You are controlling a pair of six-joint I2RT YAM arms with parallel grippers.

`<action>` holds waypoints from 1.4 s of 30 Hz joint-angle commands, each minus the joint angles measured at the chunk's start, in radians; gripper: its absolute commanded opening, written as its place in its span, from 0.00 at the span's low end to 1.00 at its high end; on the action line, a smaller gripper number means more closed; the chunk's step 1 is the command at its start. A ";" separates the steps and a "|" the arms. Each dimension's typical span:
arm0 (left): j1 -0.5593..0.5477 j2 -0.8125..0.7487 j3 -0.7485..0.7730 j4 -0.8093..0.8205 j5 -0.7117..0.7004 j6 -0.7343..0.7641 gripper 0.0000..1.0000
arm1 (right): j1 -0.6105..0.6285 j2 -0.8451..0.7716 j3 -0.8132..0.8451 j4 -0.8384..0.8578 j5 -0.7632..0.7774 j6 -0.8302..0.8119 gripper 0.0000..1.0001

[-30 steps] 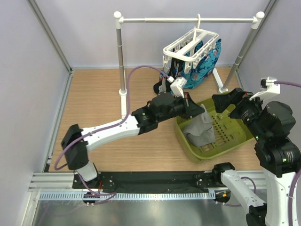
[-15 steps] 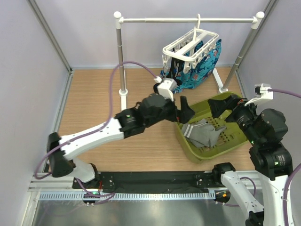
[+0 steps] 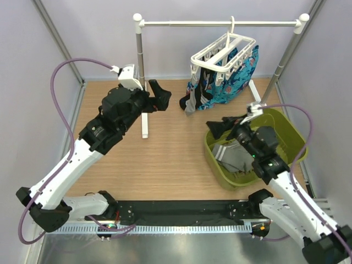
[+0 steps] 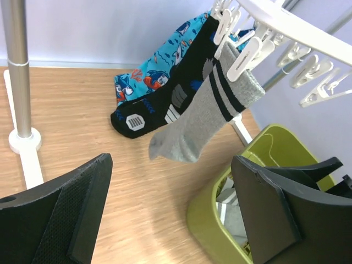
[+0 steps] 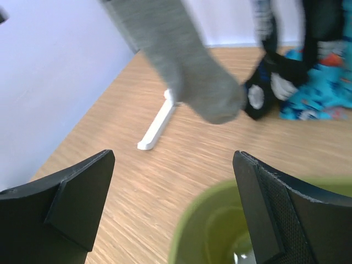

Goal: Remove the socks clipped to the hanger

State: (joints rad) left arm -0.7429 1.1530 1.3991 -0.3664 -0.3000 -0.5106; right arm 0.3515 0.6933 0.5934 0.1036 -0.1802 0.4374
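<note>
The white hanger (image 3: 224, 48) hangs by its hook from the rail. A grey sock (image 4: 206, 116) with dark cuff bands and a black sock (image 4: 165, 104) with white marks hang from its pegs on the left side (image 3: 193, 98). More grey socks (image 3: 237, 157) lie in the green basket (image 3: 291, 132). My left gripper (image 3: 160, 96) is open and holds nothing, raised left of the hanger near the stand's pole; in its wrist view (image 4: 173, 209) the clipped socks lie ahead. My right gripper (image 3: 223, 125) is open too, over the basket's left rim, facing the hanging grey sock (image 5: 187, 71).
A bright blue patterned cloth (image 3: 237, 77) hangs behind the socks. The white rail stand (image 3: 220, 23) has a left pole (image 3: 142, 60), with its foot (image 5: 157, 124) on the wooden table, and a slanted right leg (image 3: 283, 60). Grey walls close off the left, back and right.
My left gripper opened and let the grey sock drop into the basket, then drew back up and left. My right arm swung from the right side over the basket toward the hanger.
</note>
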 commanded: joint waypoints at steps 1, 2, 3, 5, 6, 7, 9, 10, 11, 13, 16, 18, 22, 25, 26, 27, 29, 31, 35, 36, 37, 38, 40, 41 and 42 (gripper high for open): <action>0.022 0.037 0.034 0.073 0.123 0.066 0.91 | 0.139 0.107 0.040 0.258 0.141 -0.178 0.97; 0.027 0.056 0.052 0.096 0.159 0.081 0.91 | 0.211 0.154 0.031 0.280 0.169 -0.201 0.97; 0.031 0.071 0.064 0.104 0.180 0.087 0.90 | 0.236 0.172 0.020 0.304 0.177 -0.221 0.97; 0.033 0.112 0.098 0.113 0.222 0.096 0.87 | 0.297 0.210 -0.018 0.416 0.275 -0.253 0.97; 0.033 0.125 0.128 0.121 0.234 0.107 0.85 | 0.317 0.256 -0.027 0.459 0.301 -0.265 0.97; 0.033 0.137 0.139 0.130 0.243 0.109 0.84 | 0.336 0.290 -0.033 0.529 0.358 -0.308 0.97; 0.033 0.168 0.168 0.158 0.263 0.109 0.83 | 0.383 0.353 -0.033 0.602 0.407 -0.377 0.96; 0.033 0.180 0.181 0.162 0.266 0.109 0.81 | 0.394 0.423 -0.033 0.686 0.425 -0.406 0.96; 0.033 0.189 0.195 0.164 0.269 0.109 0.81 | 0.406 0.451 -0.026 0.718 0.485 -0.464 0.96; 0.033 0.208 0.221 0.164 0.263 0.110 0.79 | 0.417 0.529 -0.009 0.778 0.518 -0.497 0.96; 0.033 0.211 0.230 0.176 0.249 0.115 0.77 | 0.420 0.610 0.058 0.794 0.593 -0.560 0.96; 0.031 0.214 0.233 0.188 0.237 0.119 0.75 | 0.420 0.705 0.095 0.847 0.604 -0.589 0.96; 0.028 0.231 0.236 0.204 0.220 0.133 0.72 | 0.423 0.784 0.146 0.889 0.593 -0.624 0.77; 0.007 0.246 0.254 0.219 0.190 0.167 0.68 | 0.423 0.822 0.189 0.892 0.582 -0.641 0.48; -0.001 0.255 0.259 0.233 0.164 0.185 0.67 | 0.429 0.822 0.200 0.889 0.579 -0.647 0.42; -0.012 0.258 0.271 0.241 0.150 0.228 0.66 | 0.435 0.816 0.201 0.883 0.581 -0.654 0.31; -0.042 0.273 0.282 0.257 0.118 0.268 0.65 | 0.440 0.807 0.201 0.864 0.578 -0.655 0.24; -0.064 0.287 0.301 0.262 0.096 0.306 0.62 | 0.445 0.786 0.198 0.843 0.565 -0.654 0.12; -0.113 0.320 0.314 0.280 0.038 0.369 0.61 | 0.474 0.749 0.191 0.818 0.558 -0.649 0.01; -0.121 0.335 0.316 0.282 0.015 0.383 0.61 | 0.486 0.744 0.187 0.815 0.559 -0.649 0.01; -0.128 0.343 0.324 0.282 0.007 0.397 0.60 | 0.491 0.739 0.189 0.806 0.559 -0.649 0.01; -0.130 0.352 0.328 0.284 0.004 0.396 0.60 | 0.495 0.732 0.187 0.805 0.561 -0.651 0.01; -0.130 0.366 0.334 0.285 -0.010 0.391 0.58 | 0.504 0.727 0.181 0.805 0.565 -0.652 0.01; -0.130 0.367 0.337 0.291 -0.014 0.389 0.58 | 0.504 0.721 0.177 0.806 0.565 -0.651 0.01; -0.131 0.370 0.337 0.291 -0.017 0.391 0.56 | 0.507 0.716 0.174 0.806 0.564 -0.648 0.01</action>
State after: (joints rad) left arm -0.8764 1.5188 1.6905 -0.1394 -0.2649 -0.1528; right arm 0.8509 1.4513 0.7589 0.8589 0.3756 -0.2085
